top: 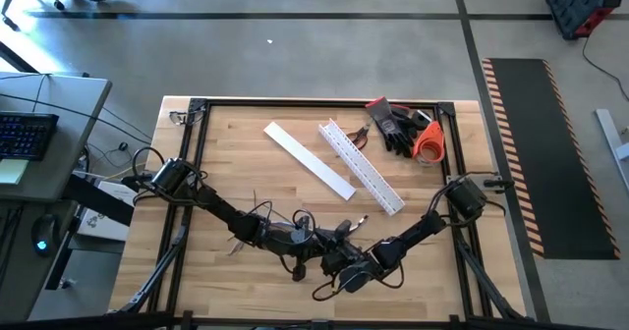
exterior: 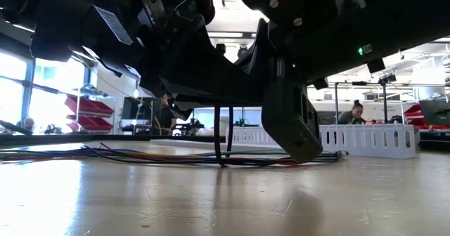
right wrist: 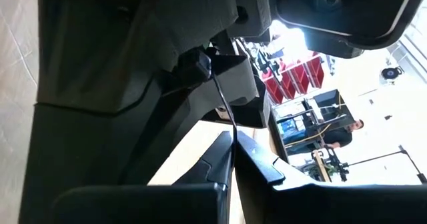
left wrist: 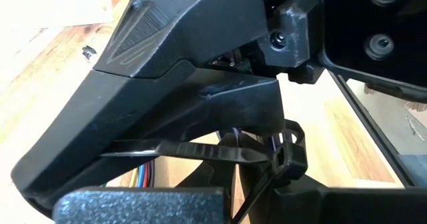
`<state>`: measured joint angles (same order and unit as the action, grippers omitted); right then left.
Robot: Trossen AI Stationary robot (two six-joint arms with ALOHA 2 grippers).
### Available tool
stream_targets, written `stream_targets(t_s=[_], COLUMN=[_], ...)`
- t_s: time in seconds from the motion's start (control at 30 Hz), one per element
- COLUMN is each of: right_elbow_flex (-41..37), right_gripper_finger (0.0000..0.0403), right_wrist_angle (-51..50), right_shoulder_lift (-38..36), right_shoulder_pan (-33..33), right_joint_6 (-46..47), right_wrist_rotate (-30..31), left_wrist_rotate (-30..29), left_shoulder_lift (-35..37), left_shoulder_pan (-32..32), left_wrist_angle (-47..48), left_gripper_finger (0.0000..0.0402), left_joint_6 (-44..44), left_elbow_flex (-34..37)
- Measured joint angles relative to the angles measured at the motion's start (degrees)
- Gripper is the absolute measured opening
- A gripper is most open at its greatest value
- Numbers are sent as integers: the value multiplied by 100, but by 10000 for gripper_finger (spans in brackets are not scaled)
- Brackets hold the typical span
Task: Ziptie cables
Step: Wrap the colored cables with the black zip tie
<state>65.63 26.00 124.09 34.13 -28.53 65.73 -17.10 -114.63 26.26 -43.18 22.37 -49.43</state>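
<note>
surface: wooden table (top: 246, 281), cables (exterior: 140, 155) flat | room: person (exterior: 351, 113) behind | both fingers: cannot tell

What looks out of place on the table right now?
Nothing stands out. The cables lie flat on the table, a zip tie looped round them between both grippers; the white channels and gloves sit aside.

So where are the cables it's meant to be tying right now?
The cables lie flat on the wooden table near its middle in the high view, under the left gripper and right gripper, with a black zip tie looped around them.
</note>
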Motion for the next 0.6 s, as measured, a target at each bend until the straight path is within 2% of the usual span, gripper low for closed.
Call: stream_targets(t_s=[0.6], right_elbow_flex=[0], right_gripper_finger=[0], right_wrist_angle=[-18], right_shoulder_lift=[2], right_shoulder_pan=[0], right_joint_6=[-132], right_wrist_rotate=[-30], left_wrist_rotate=[0], left_shoulder_lift=[0], left_shoulder_pan=[0], left_wrist_angle=[0], left_gripper_finger=[0], left_joint_6=[0], left_elbow_flex=[0])
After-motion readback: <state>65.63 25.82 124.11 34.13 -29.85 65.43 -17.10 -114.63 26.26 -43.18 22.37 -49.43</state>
